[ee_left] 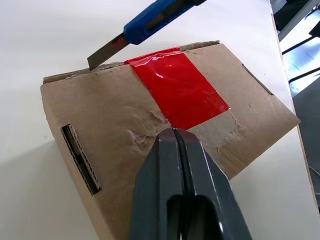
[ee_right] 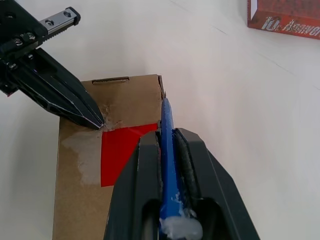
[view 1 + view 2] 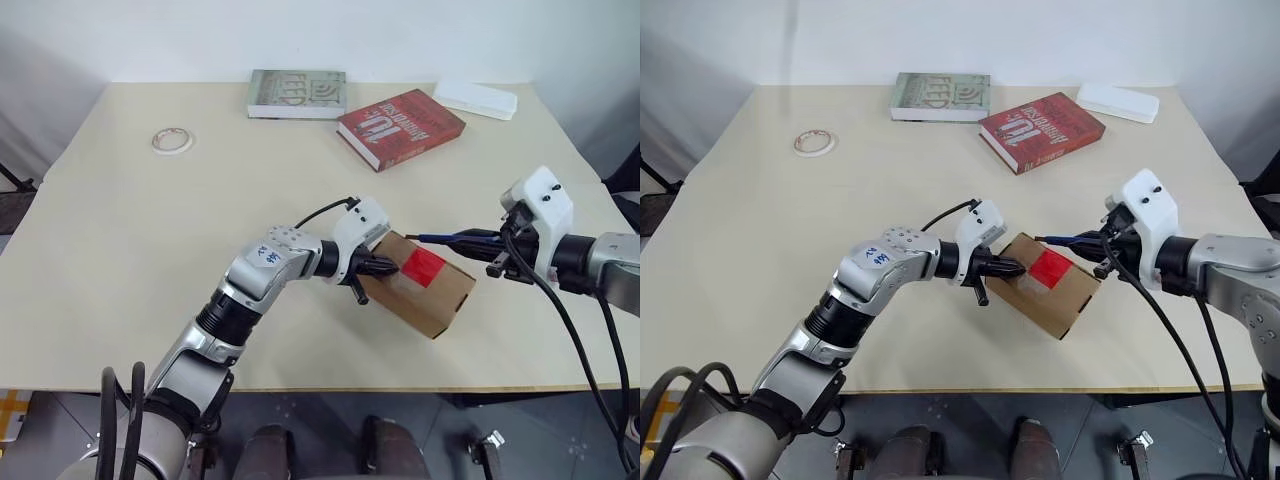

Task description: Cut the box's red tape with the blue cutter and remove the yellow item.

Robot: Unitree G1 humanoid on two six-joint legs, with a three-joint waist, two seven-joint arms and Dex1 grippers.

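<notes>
The box (image 3: 432, 300) lies tilted on the table in front of me, with the red tape (image 3: 424, 266) across its top flaps. My left gripper (image 3: 390, 267) is shut, and its tip (image 1: 173, 132) presses on the cardboard beside the tape, holding nothing. My right gripper (image 3: 485, 241) is shut on the blue cutter (image 3: 452, 238). The cutter's blade (image 1: 104, 53) reaches the box's far top edge, a little to the side of the tape (image 1: 177, 86). In the right wrist view the cutter (image 2: 167, 137) runs between the fingers toward that edge. The yellow item is hidden.
A red book (image 3: 400, 127), a grey-green book (image 3: 297, 94) and a flat white case (image 3: 476, 99) lie along the far side of the table. A pale tape roll (image 3: 172, 141) sits at the far left. The table's front edge (image 3: 330, 388) runs just below the box.
</notes>
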